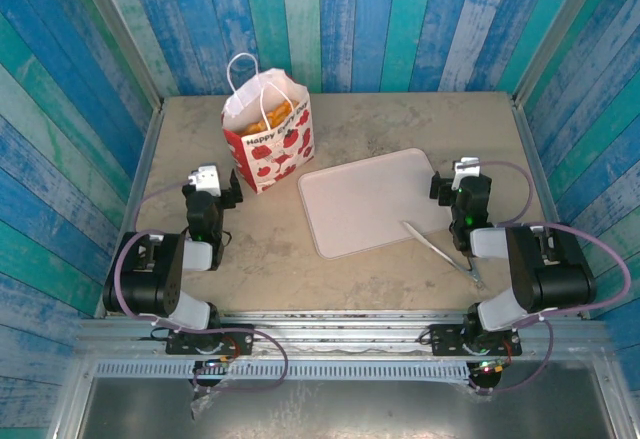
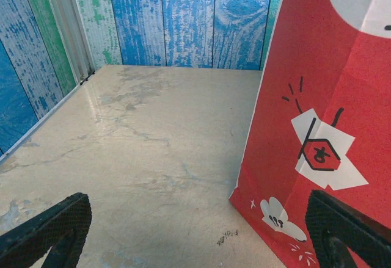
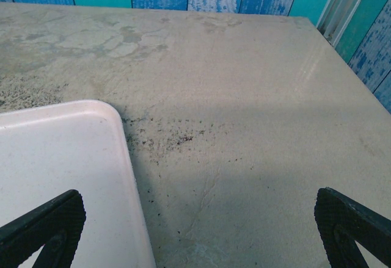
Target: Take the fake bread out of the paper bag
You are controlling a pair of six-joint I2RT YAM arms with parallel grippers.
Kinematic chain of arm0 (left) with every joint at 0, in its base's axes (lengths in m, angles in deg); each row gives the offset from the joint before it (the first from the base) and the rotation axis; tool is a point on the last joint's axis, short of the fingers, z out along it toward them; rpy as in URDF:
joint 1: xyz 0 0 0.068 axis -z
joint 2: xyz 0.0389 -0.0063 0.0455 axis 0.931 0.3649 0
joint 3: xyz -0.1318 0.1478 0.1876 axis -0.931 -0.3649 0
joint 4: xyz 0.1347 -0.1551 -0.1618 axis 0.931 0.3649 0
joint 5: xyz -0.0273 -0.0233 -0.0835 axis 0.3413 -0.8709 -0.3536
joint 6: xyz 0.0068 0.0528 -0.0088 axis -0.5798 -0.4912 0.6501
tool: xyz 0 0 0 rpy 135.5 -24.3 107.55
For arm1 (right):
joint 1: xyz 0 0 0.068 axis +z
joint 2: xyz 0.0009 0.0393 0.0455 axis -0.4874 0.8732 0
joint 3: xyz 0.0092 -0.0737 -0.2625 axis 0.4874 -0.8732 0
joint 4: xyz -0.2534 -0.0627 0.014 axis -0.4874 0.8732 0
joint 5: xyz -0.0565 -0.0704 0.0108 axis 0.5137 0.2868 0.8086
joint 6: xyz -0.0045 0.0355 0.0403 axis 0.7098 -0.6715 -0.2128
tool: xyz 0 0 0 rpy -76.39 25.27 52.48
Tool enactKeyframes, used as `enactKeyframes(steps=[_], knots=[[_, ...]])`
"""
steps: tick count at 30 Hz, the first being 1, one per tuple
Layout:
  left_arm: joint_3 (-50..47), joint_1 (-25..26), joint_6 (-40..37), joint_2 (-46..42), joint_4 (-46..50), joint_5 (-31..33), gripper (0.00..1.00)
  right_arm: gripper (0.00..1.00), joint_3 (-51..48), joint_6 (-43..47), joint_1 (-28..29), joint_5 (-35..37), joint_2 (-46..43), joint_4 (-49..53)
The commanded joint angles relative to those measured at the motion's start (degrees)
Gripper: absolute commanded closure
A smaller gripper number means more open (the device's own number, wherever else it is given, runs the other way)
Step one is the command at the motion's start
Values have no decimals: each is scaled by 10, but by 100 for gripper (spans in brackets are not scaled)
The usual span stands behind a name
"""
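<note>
Golden-orange fake bread (image 1: 268,117) pieces sit inside the small white-and-red apple-print paper bag (image 1: 272,151), upright at the far left of the bench (image 1: 420,124). None out yet; the whole job is left. Left hand (image 1: 212,181) raised, just beside the bag's red side, spread, empty. Right hand (image 1: 462,177) spread, empty, beside the pale rectangular tray (image 1: 365,209). Metal tongs (image 1: 440,249) lie over the tray's near corner. White cord handles (image 1: 240,69) arch over the bag's mouth: likely snag.

Bright, even overhead light; soft shadow band across table (image 3: 263,127) under my right wrist, mild sheen at its left edge, top view slightly soft.
</note>
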Motion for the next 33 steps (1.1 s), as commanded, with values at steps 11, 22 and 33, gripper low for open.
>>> enactKeyframes(steps=[11, 22, 33], knots=[[-5, -3, 39, -47, 28, 79, 6, 0, 6, 5, 1, 9, -3, 1], [-38, -3, 62, -194, 91, 78, 6, 0, 20, 6, 1, 9, -31, 47], [-35, -3, 134, -351, 229, 20, 6, 0, 55, -75, 1, 78, -174, 275]])
